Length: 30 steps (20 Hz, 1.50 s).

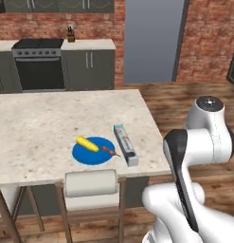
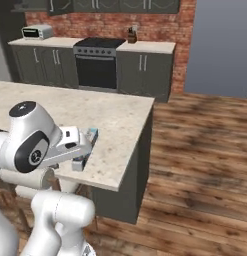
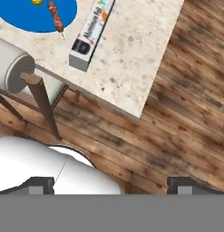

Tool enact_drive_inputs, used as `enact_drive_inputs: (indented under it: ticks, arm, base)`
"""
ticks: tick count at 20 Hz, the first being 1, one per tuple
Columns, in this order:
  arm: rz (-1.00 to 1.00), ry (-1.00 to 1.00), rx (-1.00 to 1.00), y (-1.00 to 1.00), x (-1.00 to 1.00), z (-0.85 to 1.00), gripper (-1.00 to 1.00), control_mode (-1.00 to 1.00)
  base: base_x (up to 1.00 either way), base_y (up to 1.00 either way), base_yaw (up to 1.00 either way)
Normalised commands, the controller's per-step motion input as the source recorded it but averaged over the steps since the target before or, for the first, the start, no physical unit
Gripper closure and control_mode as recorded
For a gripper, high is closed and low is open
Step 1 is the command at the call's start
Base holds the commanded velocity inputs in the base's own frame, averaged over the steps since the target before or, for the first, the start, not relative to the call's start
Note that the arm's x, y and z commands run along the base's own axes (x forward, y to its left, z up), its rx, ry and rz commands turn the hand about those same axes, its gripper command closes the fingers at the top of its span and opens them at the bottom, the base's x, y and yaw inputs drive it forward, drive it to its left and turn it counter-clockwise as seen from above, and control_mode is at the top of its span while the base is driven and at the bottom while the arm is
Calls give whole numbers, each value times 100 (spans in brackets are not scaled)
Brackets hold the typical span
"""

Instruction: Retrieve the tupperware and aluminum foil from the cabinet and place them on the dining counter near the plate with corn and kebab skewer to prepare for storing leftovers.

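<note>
The arm is folded back off the counter's (image 1: 52,118) near corner, its hand pointing down over the wood floor (image 3: 177,113). The claw (image 3: 111,185) stands wide open, gripping nothing. Ahead of the claw, the foil (image 3: 91,32) lies flat near the counter edge, just beside the blue plate (image 3: 27,18) with the skewer (image 3: 55,17) and corn (image 1: 86,143). A stool (image 3: 20,74) stands below.
</note>
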Motion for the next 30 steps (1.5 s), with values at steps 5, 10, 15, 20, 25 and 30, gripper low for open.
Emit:
enact_drive_inputs:
  ticks: [5,10,15,20,25,30]
  arm:
    - [0,0,0,0,0,0,-100,100]
    - [0,0,0,0,0,0,-100,100]
    - [0,0,0,0,0,0,-100,100]
    - [0,0,0,0,0,0,-100,100]
    - [0,0,0,0,0,0,-100,100]
    - [0,0,0,0,0,0,-100,100]
  base:
    - [-4,-100,-27]
    - [58,-100,-5]
    - [100,-100,18]
    - [100,-91,40]
    - [100,-63,53]
    - [100,-59,54]
